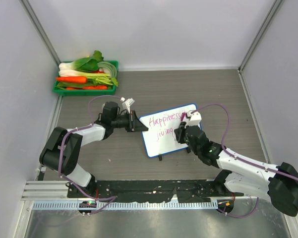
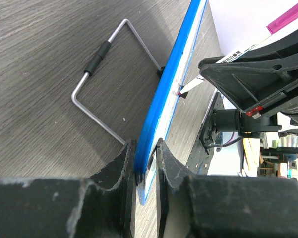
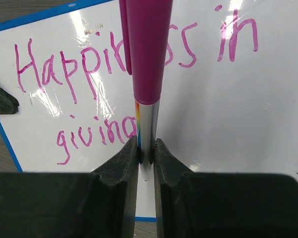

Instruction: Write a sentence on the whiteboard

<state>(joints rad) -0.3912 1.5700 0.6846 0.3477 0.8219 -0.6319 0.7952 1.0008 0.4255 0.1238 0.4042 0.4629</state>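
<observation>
The whiteboard (image 1: 169, 136) stands tilted at mid-table, white with a blue rim (image 2: 163, 99). My left gripper (image 1: 135, 122) is shut on its left edge (image 2: 145, 168). The sentence (image 1: 162, 120) in pink reads "Happiness in" with "giving" beneath (image 3: 91, 134). My right gripper (image 1: 180, 134) is shut on a white marker with a pink cap (image 3: 145, 64), and the tip rests against the board just right of "giving". From the left wrist view the marker (image 2: 223, 62) meets the board's face.
A green tray (image 1: 86, 89) of vegetables sits at the back left. The board's wire stand (image 2: 96, 87) lies on the dark wood table behind the board. Grey walls enclose the table on three sides.
</observation>
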